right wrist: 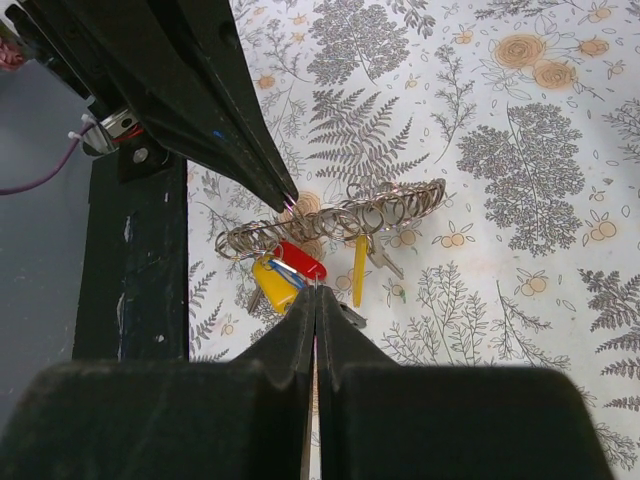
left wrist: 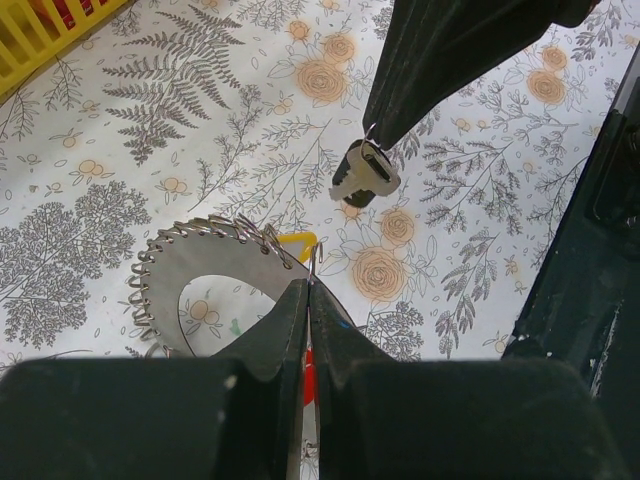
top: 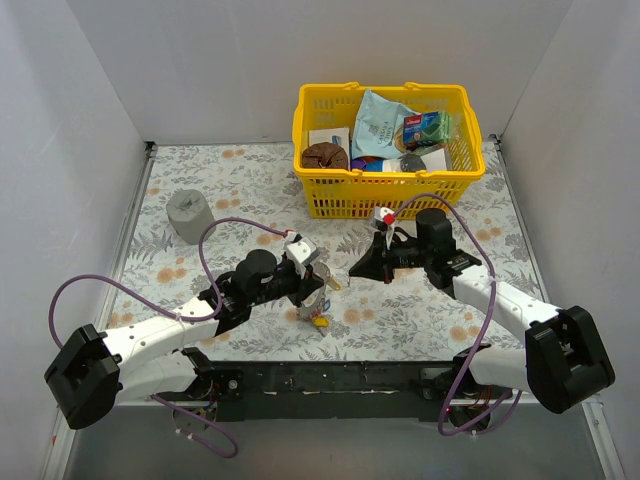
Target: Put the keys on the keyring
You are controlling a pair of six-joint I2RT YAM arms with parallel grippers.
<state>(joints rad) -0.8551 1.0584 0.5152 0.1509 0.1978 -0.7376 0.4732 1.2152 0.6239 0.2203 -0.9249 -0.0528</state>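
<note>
Floral-printed cloth covers the worktop (top: 230,175). A yellow basket (top: 390,195) stands at the back and a grey cylinder (top: 190,215) to the left. Near the middle, the left claw (left wrist: 308,285) is pinched tight on the rim of the keyring (left wrist: 190,262) and holds it up, with keys (right wrist: 300,258) that have red and yellow heads dangling from it. The right claw (right wrist: 316,292) is closed just as tightly. At its tip it seems to grip a small pale key (left wrist: 362,172) just beside the ring, though that contact is partly hidden.
</note>
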